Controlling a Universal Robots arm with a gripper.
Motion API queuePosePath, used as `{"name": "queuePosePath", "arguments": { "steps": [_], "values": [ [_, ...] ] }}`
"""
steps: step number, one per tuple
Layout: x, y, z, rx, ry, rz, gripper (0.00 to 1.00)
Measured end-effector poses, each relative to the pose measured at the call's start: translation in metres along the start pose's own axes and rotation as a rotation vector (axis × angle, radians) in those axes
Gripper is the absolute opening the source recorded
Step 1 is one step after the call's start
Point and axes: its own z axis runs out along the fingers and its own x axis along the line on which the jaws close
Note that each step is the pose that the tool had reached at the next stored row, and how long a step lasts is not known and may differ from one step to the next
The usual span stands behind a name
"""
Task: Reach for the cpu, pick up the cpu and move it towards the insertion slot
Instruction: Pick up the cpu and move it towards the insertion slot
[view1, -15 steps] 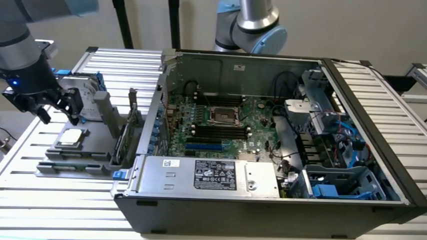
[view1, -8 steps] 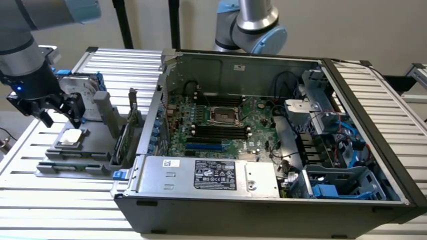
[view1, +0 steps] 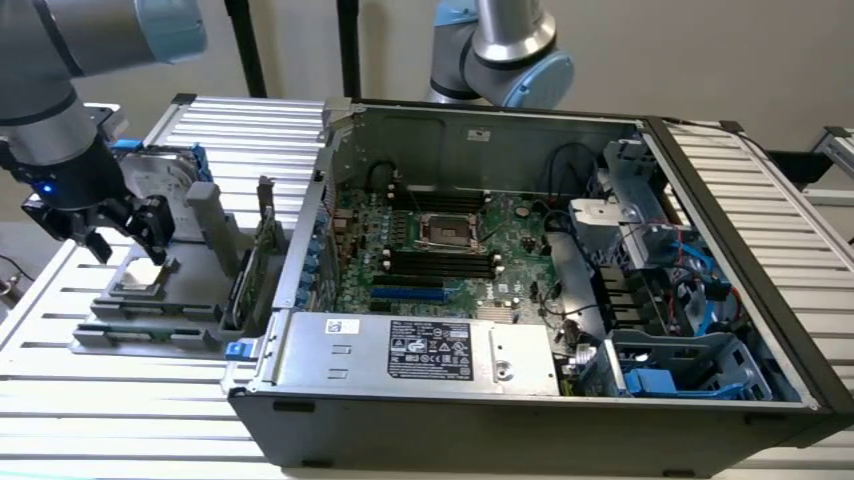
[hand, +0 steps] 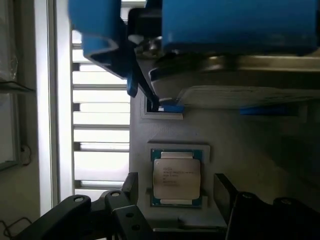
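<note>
Wrist view shows the hand (hand: 176, 186) spread wide and empty, hovering over the cpu (hand: 176, 179), which lies flat in a grey holder (hand: 240, 145) outside the computer case (view1: 534, 400). A square, centred descent should put the fingers on opposite edges.

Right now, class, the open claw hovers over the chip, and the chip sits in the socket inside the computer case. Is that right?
No. The open claw hovers over the chip, but the chip lies in a grey holder outside the computer case, away from the socket, as the exterior view shows.
</note>
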Motion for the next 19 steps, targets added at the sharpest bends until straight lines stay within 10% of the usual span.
{"name": "queuePosePath", "arguments": {
  "steps": [19],
  "values": [
    [-0.002, 0.0008, 0.0171, 0.0184, 0.0001, 0.000, 0.71]
  ]
}}
